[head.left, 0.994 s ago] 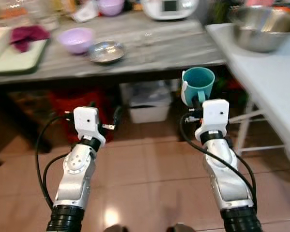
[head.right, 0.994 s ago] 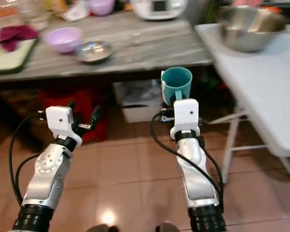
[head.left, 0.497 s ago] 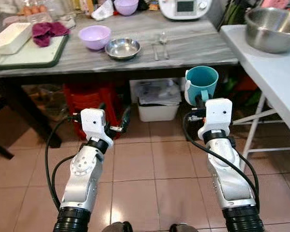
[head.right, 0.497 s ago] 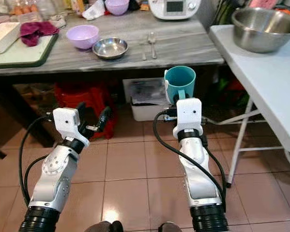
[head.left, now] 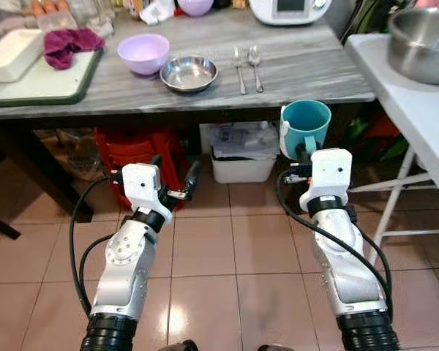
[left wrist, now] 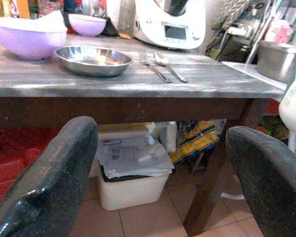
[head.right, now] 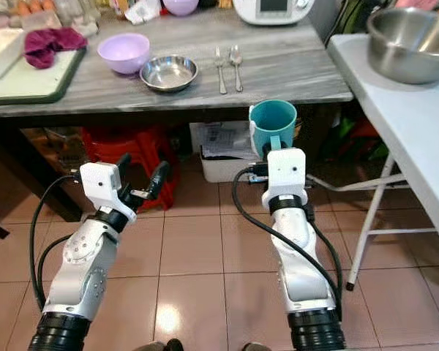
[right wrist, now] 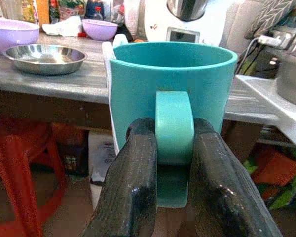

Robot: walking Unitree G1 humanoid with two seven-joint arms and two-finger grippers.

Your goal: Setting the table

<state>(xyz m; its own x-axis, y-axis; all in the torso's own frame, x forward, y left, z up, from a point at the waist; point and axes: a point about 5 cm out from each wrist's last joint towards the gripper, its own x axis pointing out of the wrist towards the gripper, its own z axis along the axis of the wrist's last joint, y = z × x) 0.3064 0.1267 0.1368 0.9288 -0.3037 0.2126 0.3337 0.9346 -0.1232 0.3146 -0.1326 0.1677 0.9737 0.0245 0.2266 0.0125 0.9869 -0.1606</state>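
Nearer now, the grey marble-patterned worktop (head.left: 293,69) fills the upper frame; right claw (right wrist: 173,148) clamps the upright teal ceramic mug (head.left: 305,128) by its handle, left claw (head.left: 173,178) spread apart.

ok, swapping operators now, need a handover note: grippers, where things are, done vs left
Right gripper: shut on the handle of the teal mug, held upright in the air in front of the grey table, above the level of its top.
Left gripper: open, holding nothing, in front of the table.
On the table: steel dish, lilac bowl to its left, fork and spoon side by side to its right.
Done: mug picked up; dish, fork and spoon laid out.
Left: move the mug forward and set it on the table, probably near the spoon, where there is bare top.
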